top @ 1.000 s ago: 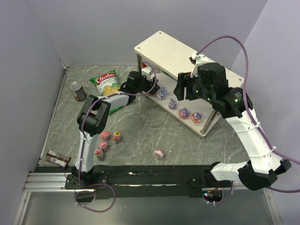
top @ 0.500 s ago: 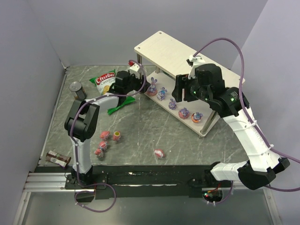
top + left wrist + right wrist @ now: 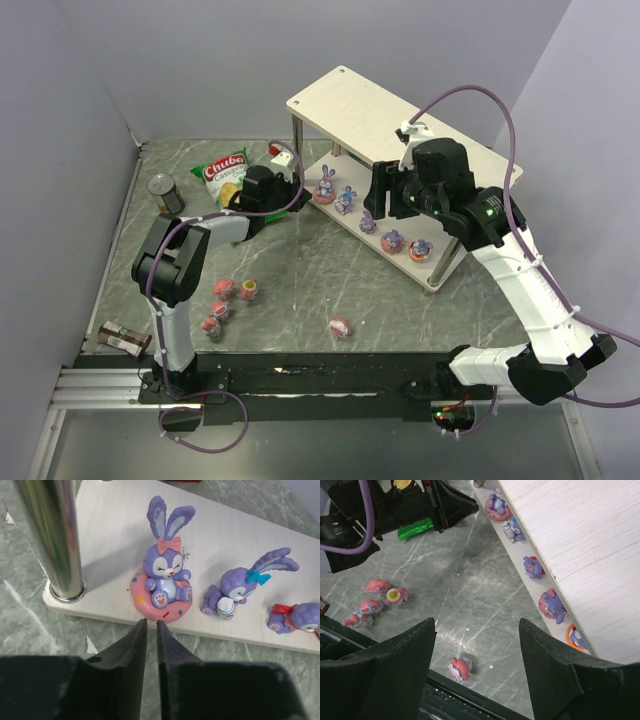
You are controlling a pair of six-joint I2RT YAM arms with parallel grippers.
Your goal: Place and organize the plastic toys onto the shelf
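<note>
Five purple bunnies (image 3: 369,222) stand in a single row along the front edge of the lower board (image 3: 110,530) of the shelf (image 3: 345,100), spaced apart and facing outward. That looks like sorting by kind, with the open back of the board left free for more. The leftmost one, the bunny on the pink ring base (image 3: 162,585), sits upright just beside the metal post (image 3: 52,535), so the row seems to start from that corner.

The five pink toys (image 3: 223,289) lie on the marble table (image 3: 300,270), not yet shelved: four clustered near the left arm and one alone nearer the front rail (well apart from the shelf). The Chuba chip bag (image 3: 225,175) and the can (image 3: 165,192) lie off to the left and are no part of the job.

The left gripper (image 3: 151,624) hangs just short of the ring-base bunny, near but not touching it. Its fingers (image 3: 125,645) are pinched almost together with only a sliver between them and nothing held.

The right gripper (image 3: 477,622) hovers above the shelf's front edge, beside the top board (image 3: 600,540). Its fingers (image 3: 395,660) are spread wide, and only table and toys far below show between them, so it is empty and, I judge, waiting for its turn
</note>
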